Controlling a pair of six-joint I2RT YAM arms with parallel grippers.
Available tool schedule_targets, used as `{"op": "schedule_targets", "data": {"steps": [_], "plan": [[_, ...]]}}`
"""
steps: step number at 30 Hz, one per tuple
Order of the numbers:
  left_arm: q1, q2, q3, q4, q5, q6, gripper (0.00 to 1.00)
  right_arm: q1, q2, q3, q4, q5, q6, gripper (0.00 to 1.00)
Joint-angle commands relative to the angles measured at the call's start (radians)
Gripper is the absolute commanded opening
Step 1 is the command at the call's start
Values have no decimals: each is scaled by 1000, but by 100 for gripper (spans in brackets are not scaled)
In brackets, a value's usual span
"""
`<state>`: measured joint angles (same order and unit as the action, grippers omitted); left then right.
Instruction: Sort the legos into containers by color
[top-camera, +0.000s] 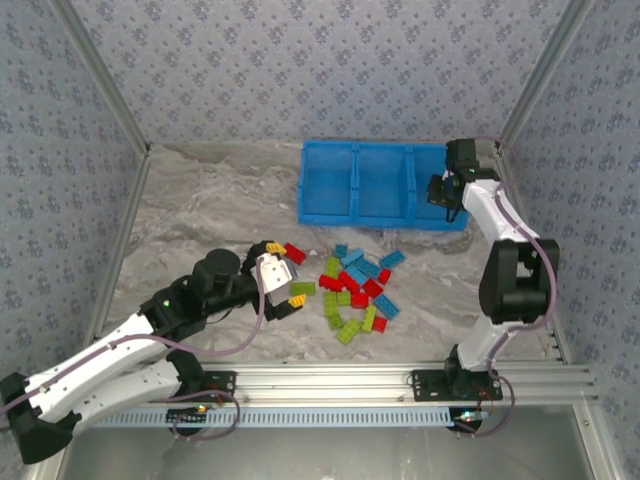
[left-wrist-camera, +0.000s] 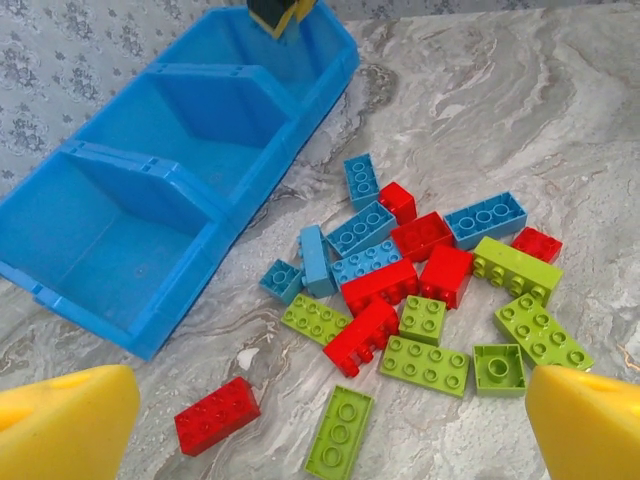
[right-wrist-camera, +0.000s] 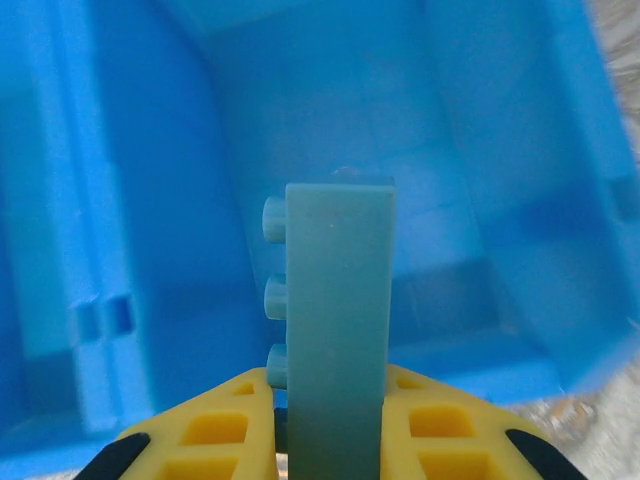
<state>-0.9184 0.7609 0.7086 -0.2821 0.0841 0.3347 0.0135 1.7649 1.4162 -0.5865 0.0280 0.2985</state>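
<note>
Top: bin at far side of worktop, 3 compartments in a row. R hand over rightmost compartment. Legos, red/green/blue, loose in pile mid-worktop, on near side of bin, apart from it. L hand raised, just left of pile.

L wrist: yellow fingers spread wide at bottom corners, L hand released, nothing gripped. Pile ahead, bin beyond to left.

R wrist: R hand clenched on blue brick. Brick upright, studs facing left, hanging inside compartment walls, above floor.
</note>
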Motion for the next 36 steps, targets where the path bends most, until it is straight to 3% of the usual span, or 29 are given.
{"op": "schedule_targets", "data": {"steps": [1, 4, 8, 14, 17, 21, 28, 33, 36], "plan": [[-3, -11, 2, 52, 22, -19, 99, -18, 58, 71, -19, -39, -22, 29], [-2, -16, -6, 52, 14, -12, 99, -21, 63, 86, -21, -36, -19, 36], [-2, -12, -6, 51, 11, 0, 99, -23, 17, 99, -53, -31, -17, 39], [-3, -13, -4, 31, 11, 16, 99, 2, -198, -18, -98, -52, 65, 42], [-2, -16, -1, 16, 13, 32, 99, 78, -378, -197, -74, -27, 190, 48], [0, -16, 1, -14, 49, 64, 99, 280, -528, -380, -98, 125, 385, 54], [3, -4, -2, -27, 73, 77, 99, 467, -372, -382, -199, 268, 730, 61], [3, -5, -8, -49, 69, 95, 99, 478, -178, -285, -192, 287, 770, 72], [4, -9, -11, -49, 67, 99, 99, 458, -83, -248, -171, 275, 762, 73]]}}
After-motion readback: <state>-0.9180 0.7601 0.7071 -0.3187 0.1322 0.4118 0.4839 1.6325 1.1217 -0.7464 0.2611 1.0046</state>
